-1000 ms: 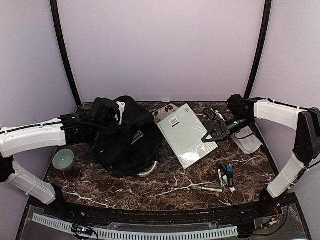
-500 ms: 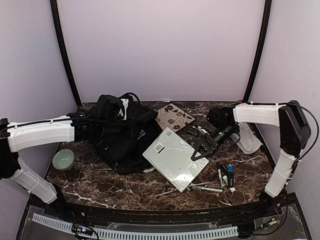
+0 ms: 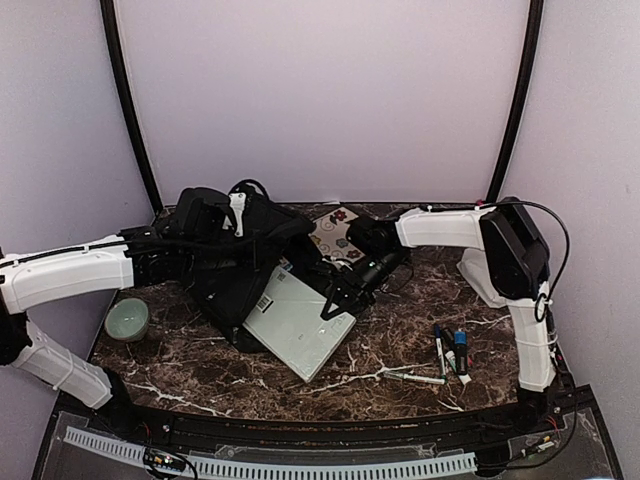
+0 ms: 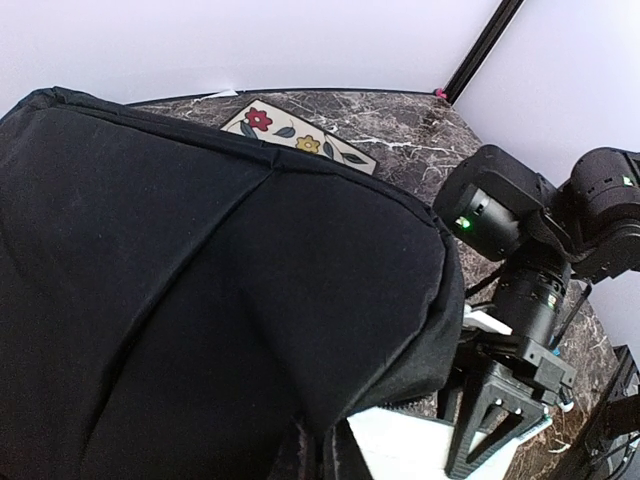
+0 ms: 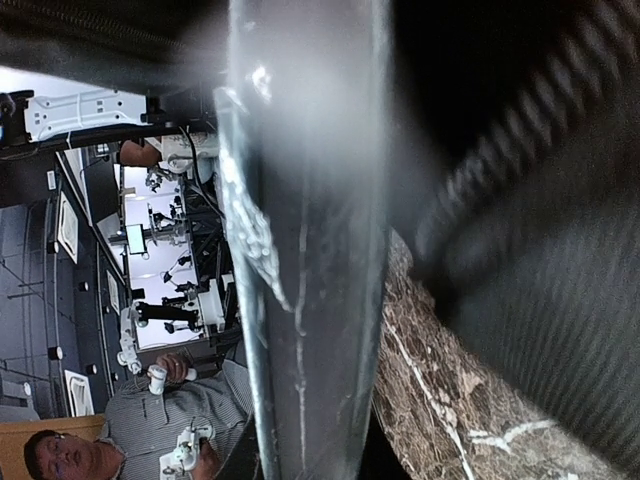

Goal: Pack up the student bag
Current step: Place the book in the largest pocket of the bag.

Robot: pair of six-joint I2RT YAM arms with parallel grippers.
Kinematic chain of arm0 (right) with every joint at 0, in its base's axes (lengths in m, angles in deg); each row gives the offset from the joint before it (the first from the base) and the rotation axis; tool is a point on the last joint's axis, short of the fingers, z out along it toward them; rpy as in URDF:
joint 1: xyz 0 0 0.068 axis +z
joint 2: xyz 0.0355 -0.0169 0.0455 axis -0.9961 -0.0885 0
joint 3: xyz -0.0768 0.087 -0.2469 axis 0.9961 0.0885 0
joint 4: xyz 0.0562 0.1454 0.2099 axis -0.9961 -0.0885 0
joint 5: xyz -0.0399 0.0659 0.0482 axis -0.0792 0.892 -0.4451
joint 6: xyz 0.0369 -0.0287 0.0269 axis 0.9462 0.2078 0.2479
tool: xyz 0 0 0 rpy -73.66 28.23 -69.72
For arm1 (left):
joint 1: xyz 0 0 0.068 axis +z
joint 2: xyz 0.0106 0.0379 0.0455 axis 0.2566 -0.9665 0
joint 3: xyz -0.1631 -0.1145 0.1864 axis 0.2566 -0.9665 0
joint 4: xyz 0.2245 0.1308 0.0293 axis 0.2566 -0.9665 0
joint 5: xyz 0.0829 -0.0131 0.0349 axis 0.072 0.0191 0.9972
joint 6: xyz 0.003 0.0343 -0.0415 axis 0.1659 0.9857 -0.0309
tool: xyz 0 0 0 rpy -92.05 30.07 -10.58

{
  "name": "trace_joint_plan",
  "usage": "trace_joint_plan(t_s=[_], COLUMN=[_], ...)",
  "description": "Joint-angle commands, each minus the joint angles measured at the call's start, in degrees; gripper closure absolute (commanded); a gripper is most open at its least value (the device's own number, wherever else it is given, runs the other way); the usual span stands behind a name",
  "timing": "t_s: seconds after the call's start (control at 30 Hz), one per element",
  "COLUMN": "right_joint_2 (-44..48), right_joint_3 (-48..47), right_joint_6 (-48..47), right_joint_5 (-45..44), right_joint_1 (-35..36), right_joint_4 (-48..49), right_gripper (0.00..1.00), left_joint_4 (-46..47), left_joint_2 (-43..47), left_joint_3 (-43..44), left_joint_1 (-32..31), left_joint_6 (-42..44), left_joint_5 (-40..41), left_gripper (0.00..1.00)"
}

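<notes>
Student bag [image 3: 235, 265]: black, slumped at the left rear of the bench [image 3: 400, 325]. Its upper flap is held up, I judge so the mouth gapes toward the book.
Left gripper [image 3: 208, 222]: buried in black cloth at the bag's top. I cannot tell whether its fingers are clenched.
Right gripper [image 3: 338, 296]: fingers clamped on the white book [image 3: 290, 320], whose far corner sits at the bag's mouth — tilted, apparently for sliding in.
Unpacked: floral card [image 3: 342, 232], markers [image 3: 450, 348], green bowl [image 3: 127, 320].
Hidden: the bag's inside. The right wrist view is mostly blur.
</notes>
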Motion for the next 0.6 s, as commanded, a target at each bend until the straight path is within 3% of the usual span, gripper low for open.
trace_joint_plan(t_s=[0.0, 0.23, 0.57], right_joint_2=[-0.78, -2.54, -9.4], right_joint_3=[-5.51, -5.57, -13.97], right_joint_6=[7.83, 31.82, 34.33], right_joint_5=[6.1, 1.52, -2.34], right_joint_1=[0.01, -0.01, 0.33], right_joint_4=[7.57, 30.2, 31.87], right_gripper=[1.0, 1.0, 1.0], left_joint_4=[5.37, 4.29, 3.32], left_joint_2=[5.86, 6.68, 8.26], left_joint_3=[0.05, 0.21, 0.08], left_joint_1=[0.3, 0.41, 0.42], left_joint_6=[0.74, 1.74, 3.92], left_joint_5=[-1.02, -6.24, -12.46], left_gripper=[1.0, 1.0, 1.0])
